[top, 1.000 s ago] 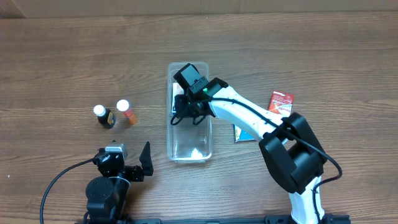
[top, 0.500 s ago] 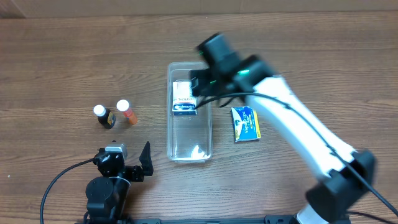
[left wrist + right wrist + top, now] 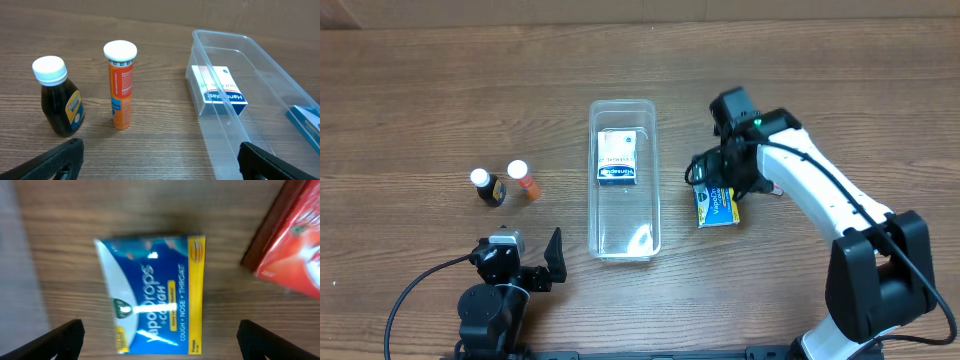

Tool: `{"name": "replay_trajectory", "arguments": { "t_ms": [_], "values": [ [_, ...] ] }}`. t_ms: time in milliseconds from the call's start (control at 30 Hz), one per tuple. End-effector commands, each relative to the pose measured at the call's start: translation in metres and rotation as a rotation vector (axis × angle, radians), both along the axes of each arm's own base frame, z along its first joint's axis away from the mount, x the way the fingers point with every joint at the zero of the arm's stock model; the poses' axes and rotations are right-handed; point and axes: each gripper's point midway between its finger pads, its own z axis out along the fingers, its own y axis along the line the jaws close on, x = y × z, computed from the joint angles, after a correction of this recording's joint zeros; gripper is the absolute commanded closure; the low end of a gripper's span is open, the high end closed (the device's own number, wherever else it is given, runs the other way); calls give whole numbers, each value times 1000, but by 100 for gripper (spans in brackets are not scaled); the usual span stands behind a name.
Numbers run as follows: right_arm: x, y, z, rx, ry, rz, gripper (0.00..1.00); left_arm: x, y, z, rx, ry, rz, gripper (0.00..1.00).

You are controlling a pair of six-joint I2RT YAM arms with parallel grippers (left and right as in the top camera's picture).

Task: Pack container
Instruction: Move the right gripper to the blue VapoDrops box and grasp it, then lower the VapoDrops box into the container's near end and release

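The clear container (image 3: 595, 215) lies lengthwise mid-table, with a white-and-blue box (image 3: 618, 158) flat in its far half. In the left wrist view the container (image 3: 226, 131) and that box (image 3: 220, 91) are at the right. My right gripper (image 3: 718, 180) hangs open to the container's right, over a blue-and-yellow cough-drops box (image 3: 718, 208). The right wrist view shows the drops box (image 3: 155, 292) on the wood between the wide-apart fingers of the right gripper (image 3: 160, 340). My left gripper (image 3: 532, 265) rests open near the front edge and holds nothing; in its own view the left gripper (image 3: 162, 162) has bare wood between its fingers.
A dark bottle with a white cap (image 3: 488, 187) and an orange tube (image 3: 524, 181) stand left of the container; in the left wrist view they are the bottle (image 3: 59, 97) and tube (image 3: 121, 85). A red box (image 3: 292, 245) lies just beside the drops box.
My right gripper moved away from the white-and-blue box inside the container, opened, and swung right to hang over the cough-drops box. The left arm has not moved.
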Motion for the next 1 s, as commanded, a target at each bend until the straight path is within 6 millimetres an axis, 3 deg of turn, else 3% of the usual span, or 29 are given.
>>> {"name": "replay_trajectory", "arguments": {
  "t_ms": [0, 133, 300, 433, 500, 667, 700, 833, 900, 967],
  "values": [
    [-8, 0, -16, 6, 14, 43, 0, 0, 1, 0, -8, -5, 5, 0],
    [-14, 11, -33, 41, 65, 97, 0, 0, 1, 0, -7, -5, 4, 0],
    [-13, 11, -62, 23, 116, 38, 0, 0, 1, 0, -8, -5, 5, 0],
    [-6, -1, -65, -55, 90, -52, 21, 0, 1, 0, -8, -5, 5, 0],
    [2, -3, -51, -72, 63, -63, 29, 0, 1, 0, -7, -5, 4, 0],
    [21, 5, 28, -58, -43, -52, 36, 0, 1, 0, -8, -5, 5, 0],
    [22, 13, 53, -43, -75, -39, 36, 0, 1, 1, -7, -6, 4, 0],
    [17, 48, 114, 30, -191, 13, 36, 0, 1, 1, -8, -6, 5, 0],
    [9, 78, 128, 83, -240, 38, 36, 0, 1, 1, -8, -6, 5, 0],
    [1, 106, 129, 119, -256, 56, 36, 0, 1, 0, -7, -5, 4, 0]
  ]
}}
